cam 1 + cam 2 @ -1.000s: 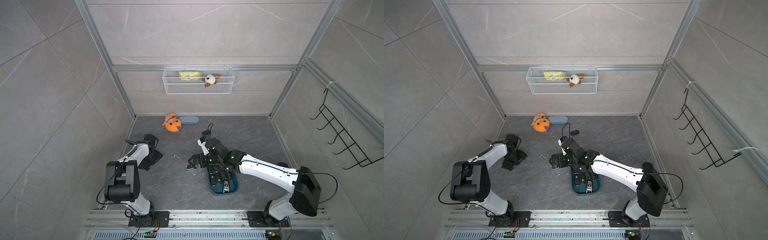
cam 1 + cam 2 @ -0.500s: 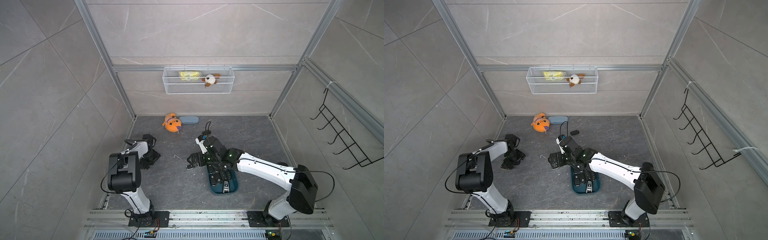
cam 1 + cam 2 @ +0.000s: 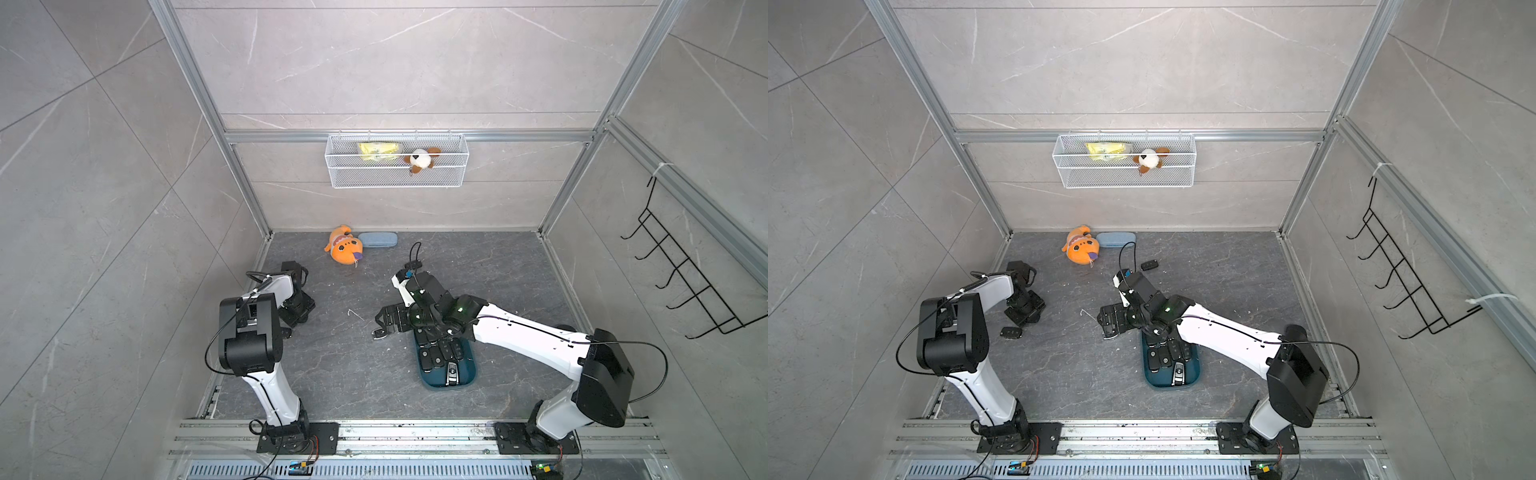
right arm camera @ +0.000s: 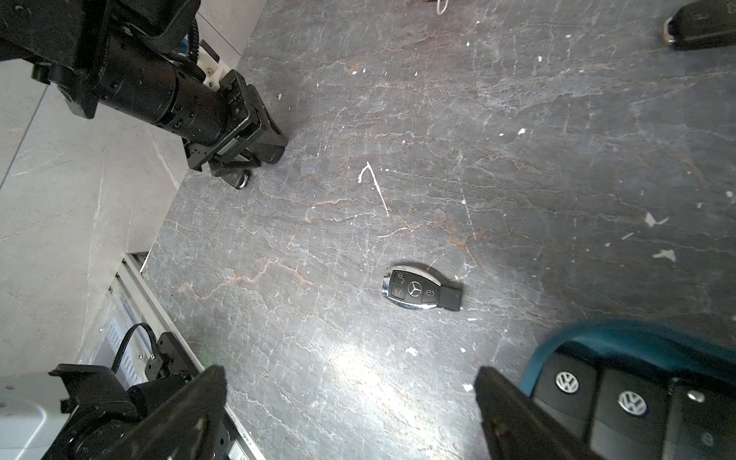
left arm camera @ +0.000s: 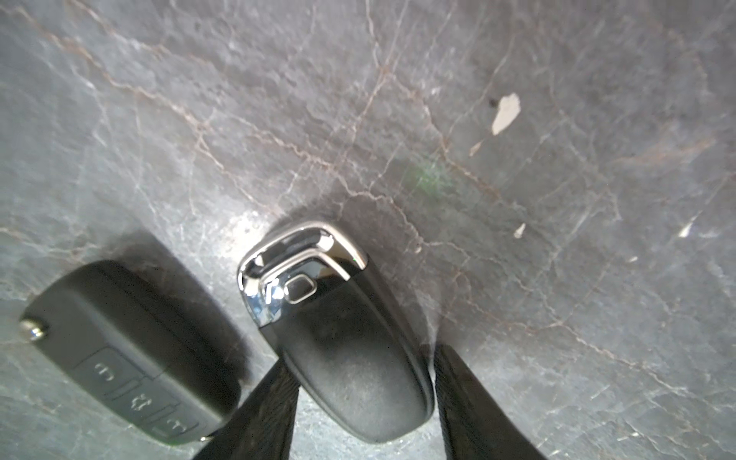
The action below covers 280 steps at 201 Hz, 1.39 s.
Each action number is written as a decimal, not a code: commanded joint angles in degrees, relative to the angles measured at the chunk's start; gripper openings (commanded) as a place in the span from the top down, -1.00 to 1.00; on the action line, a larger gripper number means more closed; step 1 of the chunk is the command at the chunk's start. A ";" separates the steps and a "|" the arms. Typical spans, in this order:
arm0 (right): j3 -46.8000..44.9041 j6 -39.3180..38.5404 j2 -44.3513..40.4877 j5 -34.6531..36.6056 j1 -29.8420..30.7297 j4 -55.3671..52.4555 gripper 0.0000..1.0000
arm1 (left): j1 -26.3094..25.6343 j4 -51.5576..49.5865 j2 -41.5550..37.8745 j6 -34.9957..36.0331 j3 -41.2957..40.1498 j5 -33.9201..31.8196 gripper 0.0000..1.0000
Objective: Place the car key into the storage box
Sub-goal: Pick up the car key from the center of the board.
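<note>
In the left wrist view a black car key (image 5: 338, 342) with a chrome end lies on the dark stone floor. My left gripper (image 5: 360, 358) is part open around it, one finger on each side. A second black flip key (image 5: 131, 354) lies just beside it. In both top views the left gripper (image 3: 297, 318) (image 3: 1021, 318) is low near the left wall. The dark teal storage box (image 3: 467, 376) (image 3: 1194, 374) holds several key fobs. My right gripper (image 4: 349, 372) is open and empty above the floor beside the box's rim (image 4: 621, 338). A Mercedes key (image 4: 422, 292) lies ahead of it.
Another black key (image 3: 1149, 264) lies between the right arm and the back wall. An orange plush (image 3: 344, 250) and a pale blue case (image 3: 377, 240) sit by the back wall. A white wire basket (image 3: 397, 166) hangs above them. A black hook rack (image 3: 690, 282) is on the right wall.
My left gripper's fingers have closed in around the car key near the left wall. The right arm has barely moved, still open.
</note>
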 commanded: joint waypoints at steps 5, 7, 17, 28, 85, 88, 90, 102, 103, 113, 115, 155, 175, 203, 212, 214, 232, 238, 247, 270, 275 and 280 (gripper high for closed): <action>1.96 -1.38 0.94 0.93 -0.43 -1.19 -0.98 | 0.77 -0.51 1.96 1.98 0.87 -2.22 -0.24; 1.98 -1.33 0.95 0.89 -0.41 -1.19 -0.99 | 0.80 -0.58 1.99 1.98 0.93 -2.37 -0.24; 1.99 -1.40 1.04 0.80 -0.44 -1.21 -0.99 | 1.13 -0.82 2.19 2.26 1.26 -2.64 -0.25; 1.99 -1.35 1.11 0.63 -0.50 -1.12 -0.99 | 1.55 -1.02 2.34 2.72 1.69 -2.64 -0.25; 1.99 -1.32 1.22 0.36 -0.55 -1.02 -0.99 | 2.60 -0.49 3.56 3.75 2.37 -2.66 -0.21; 1.99 -1.37 1.22 0.36 -0.59 -1.03 -0.99 | 2.60 -0.43 3.62 3.92 2.36 -2.23 -0.20; 1.99 -1.33 1.22 0.38 -0.62 -1.08 -0.99 | 2.58 -0.36 3.70 4.00 2.41 -2.08 -0.18; 1.92 -1.25 1.13 0.44 -0.55 -1.15 -0.99 | 2.62 0.09 3.43 4.01 2.05 -1.02 -0.02; 1.91 -1.28 1.09 0.44 -0.55 -1.17 -0.99 | 2.59 0.10 3.42 4.00 1.98 -0.90 -0.01; 1.84 -1.15 0.97 0.50 -0.59 -1.14 -0.98 | 2.57 0.61 2.92 4.00 1.42 -0.64 0.09; 1.82 -1.21 0.96 0.46 -0.56 -1.11 -0.99 | 2.63 0.69 2.82 4.00 1.34 -0.57 0.11; 1.25 -0.85 0.69 0.01 -0.57 -0.58 -0.99 | 2.49 0.28 0.46 4.10 -0.31 1.03 0.30; 0.86 -0.45 0.52 -0.16 -0.61 -0.34 -0.99 | 2.45 -0.40 -2.11 4.09 -1.53 2.13 0.30; -0.09 0.08 -0.22 -0.30 -0.55 0.31 -0.98 | 1.57 -1.34 -6.94 3.34 -3.57 4.65 0.30; -0.44 0.31 -0.56 -0.35 -0.55 0.55 -0.99 | 0.77 -1.69 -8.69 3.04 -4.18 5.26 0.30; -0.51 0.39 -0.59 -0.39 -0.55 0.63 -0.98 | 0.56 -1.78 -9.09 2.92 -4.28 5.28 0.30; -1.30 0.83 -1.21 -0.68 -0.55 1.12 -0.99 | -1.90 -3.24 -11.92 2.27 -4.90 5.02 0.30; -1.64 0.94 -1.45 -0.78 -0.56 1.35 -0.99 | -2.88 -3.82 -12.73 1.95 -5.07 5.10 0.30; -2.16 1.30 -1.91 -0.85 -0.55 1.53 -0.99 | -4.18 -4.60 -14.02 1.19 -5.45 4.90 0.30; -3.79 1.80 -3.37 -0.84 -0.56 1.98 -0.99 | -8.03 -5.41 -17.32 -1.04 -6.98 5.29 0.30; -4.14 1.96 -3.67 -0.87 -0.60 2.06 -0.99 | -9.03 -5.58 -18.01 -1.57 -7.17 5.34 0.30; -4.52 2.06 -4.09 -0.87 -0.56 2.13 -0.99 | -10.13 -5.89 -18.64 -1.98 -7.28 5.16 0.30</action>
